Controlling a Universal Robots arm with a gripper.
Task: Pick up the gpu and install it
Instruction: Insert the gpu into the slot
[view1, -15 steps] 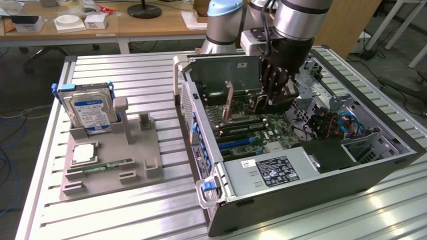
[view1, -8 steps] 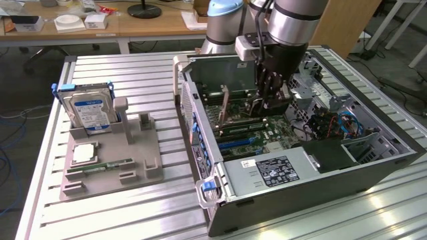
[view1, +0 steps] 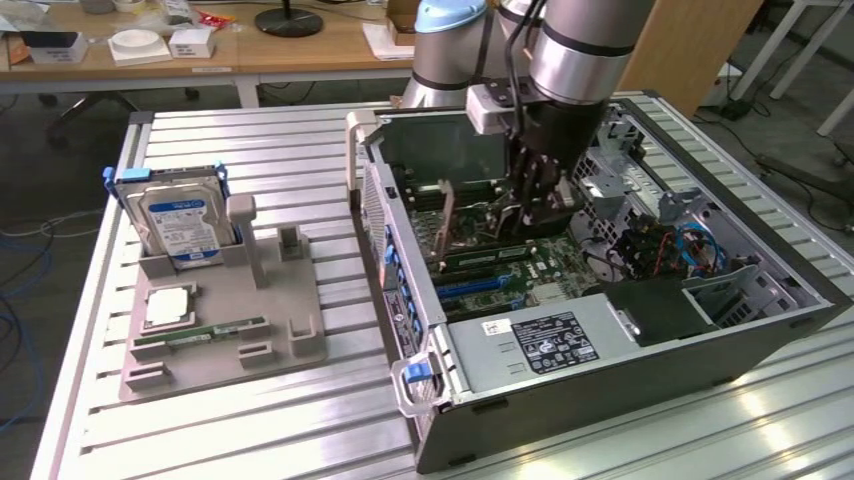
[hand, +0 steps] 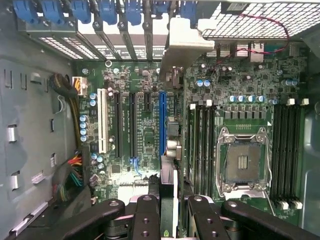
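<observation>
The gpu (hand: 169, 175) stands on edge between my fingers, seen edge-on in the wrist view. Its silver bracket (hand: 181, 44) reaches the rear slot openings of the case. The card runs along the long blue slot (hand: 162, 117) of the motherboard; I cannot tell whether it touches the slot. My gripper (hand: 168, 202) is shut on the gpu. In the exterior view my gripper (view1: 531, 212) hangs down inside the open computer case (view1: 747, 330), with the gpu (view1: 449, 215) upright beside it above the board.
A grey fixture tray (view1: 287, 330) at the exterior view's left holds a hard drive (view1: 184, 225), a CPU (view1: 168, 308) and a memory stick (view1: 203, 335). Inside the case are the power supply (view1: 561, 342), the CPU socket (hand: 245, 162), cables (hand: 74, 175) and blue slot latches (hand: 107, 10).
</observation>
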